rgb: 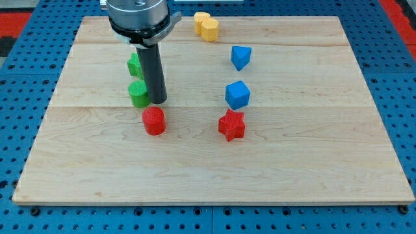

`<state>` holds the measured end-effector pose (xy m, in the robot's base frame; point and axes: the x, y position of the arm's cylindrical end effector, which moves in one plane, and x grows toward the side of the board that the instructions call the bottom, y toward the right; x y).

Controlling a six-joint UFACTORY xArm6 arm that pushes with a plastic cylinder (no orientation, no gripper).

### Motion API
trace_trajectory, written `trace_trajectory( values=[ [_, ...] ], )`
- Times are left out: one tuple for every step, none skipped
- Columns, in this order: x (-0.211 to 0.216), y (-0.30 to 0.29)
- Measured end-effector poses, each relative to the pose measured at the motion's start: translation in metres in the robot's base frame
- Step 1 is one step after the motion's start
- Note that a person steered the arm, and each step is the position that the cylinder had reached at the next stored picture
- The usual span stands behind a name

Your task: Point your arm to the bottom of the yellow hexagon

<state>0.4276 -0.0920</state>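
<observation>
At the view's top edge of the wooden board (312,162), a little left of centre-right, sits the yellow hexagon (210,29), with a second yellow block (201,20), rounder in outline, touching it on its upper left. Below and to the right lie a blue block (240,57) and, further down, a blue cube (237,95), with a red star (232,125) just beneath that. My tip (158,101) stands well apart from the hexagon, down and to the view's left, beside a green block (138,93) that it touches or nearly touches; another green block (134,65) shows partly behind the rod, and a red cylinder (154,121) lies just below the tip. The tool is a bare rod with nothing to open or close, and it holds nothing. To do this step well, I judge the tip should travel up and to the right across the bare wood between the green pair and the blue blocks, then stop just under the hexagon's lower edge without nudging it. Leaving sideways first, away from the green block, should keep that one from being dragged along, and approaching from below avoids shoving the hexagon into its yellow neighbour.
</observation>
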Motion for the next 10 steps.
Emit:
trace_trajectory(
  values=[
    [0.001, 0.002],
    [0.001, 0.002],
    [0.001, 0.017],
    [-0.014, 0.032],
    [-0.046, 0.054],
    [-0.067, 0.084],
    [-0.109, 0.098],
    [-0.136, 0.094],
    [-0.136, 0.079],
    [-0.136, 0.078]
  ],
)
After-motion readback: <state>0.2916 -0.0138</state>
